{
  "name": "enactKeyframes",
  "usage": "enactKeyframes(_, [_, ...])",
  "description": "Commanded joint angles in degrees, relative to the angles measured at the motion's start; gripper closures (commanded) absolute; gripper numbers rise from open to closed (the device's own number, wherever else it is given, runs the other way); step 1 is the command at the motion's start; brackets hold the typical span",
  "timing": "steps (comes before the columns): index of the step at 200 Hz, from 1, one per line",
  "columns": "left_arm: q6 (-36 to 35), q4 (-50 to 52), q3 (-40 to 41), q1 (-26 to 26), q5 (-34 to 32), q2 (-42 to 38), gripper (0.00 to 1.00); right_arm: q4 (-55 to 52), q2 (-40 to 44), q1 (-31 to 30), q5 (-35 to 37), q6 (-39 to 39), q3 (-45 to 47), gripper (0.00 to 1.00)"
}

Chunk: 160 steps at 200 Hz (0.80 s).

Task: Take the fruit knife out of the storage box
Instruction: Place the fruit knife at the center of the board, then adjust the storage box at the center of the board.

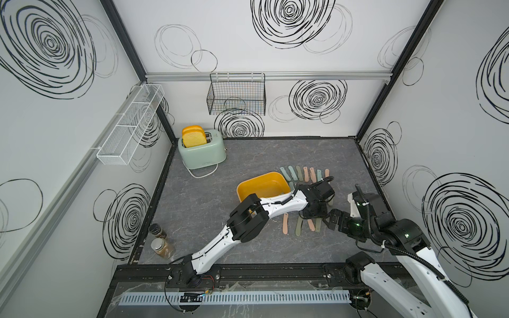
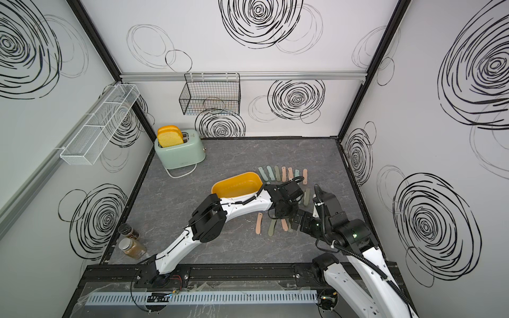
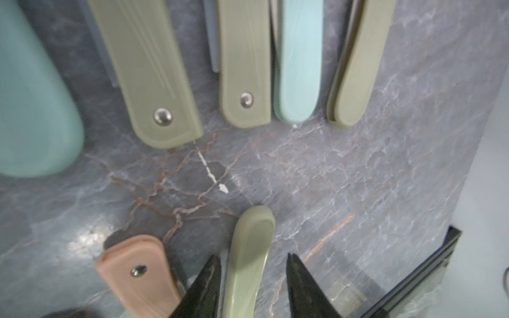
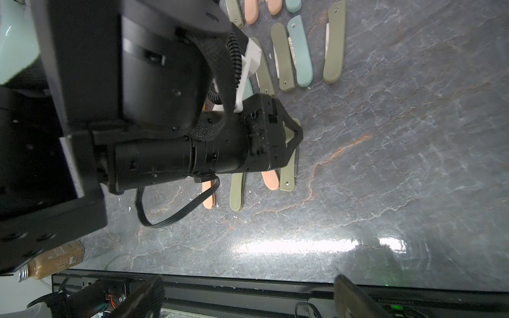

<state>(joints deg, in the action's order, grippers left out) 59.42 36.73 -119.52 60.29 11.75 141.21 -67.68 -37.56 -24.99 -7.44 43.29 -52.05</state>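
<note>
1. In both top views the storage box (image 1: 261,185) (image 2: 237,187) sits mid-worktop (image 1: 198,209). The left claw (image 1: 311,219) hangs over the near knife row, outside the box.
2. Left wrist: its jaws stand parted astride the olive fruit knife (image 3: 248,242), which lies on the worktop. A straight-up lift would likely spare the pink knife (image 3: 137,275) just beside it.
3. Right wrist: the right claw (image 4: 248,278) gapes wide and empty, and is best kept clear.

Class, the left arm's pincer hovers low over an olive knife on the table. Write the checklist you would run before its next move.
1. Olive knife lies on the table, outside the storage box: ok.
2. Left pincer open, straddling it: ok.
3. Right pincer open, empty: ok.
4. Room beside the pink knife: not ok, very close to one finger.
5. Storage box emptied: cannot tell, the left arm hides part.
</note>
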Motion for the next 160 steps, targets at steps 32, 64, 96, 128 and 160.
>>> enactKeyframes(32, [-0.3,-5.2,1.2,-3.0,2.1,-7.9,0.43,1.4,-1.5,-0.3,0.6,0.4,-3.2,0.01])
enactKeyframes(64, [-3.0,-3.4,2.1,-6.9,-0.6,-15.6,0.38,5.5,-4.5,-0.3,-0.7,-0.8,-3.8,0.01])
enactKeyframes(96, [-5.7,-2.6,10.8,-13.5,-3.3,-26.6,0.37,13.4,-10.2,-0.3,-3.7,-1.9,-2.0,0.02])
enactKeyframes(128, [-9.9,-2.4,23.5,-22.7,-5.1,-38.3,0.31,20.1,-19.6,-1.6,-4.7,-4.2,-2.5,0.05])
enactKeyframes(160, [-20.3,-3.1,35.7,-32.0,-11.7,-50.8,0.26,23.3,-28.7,-1.4,-0.4,-11.0,-7.5,0.01])
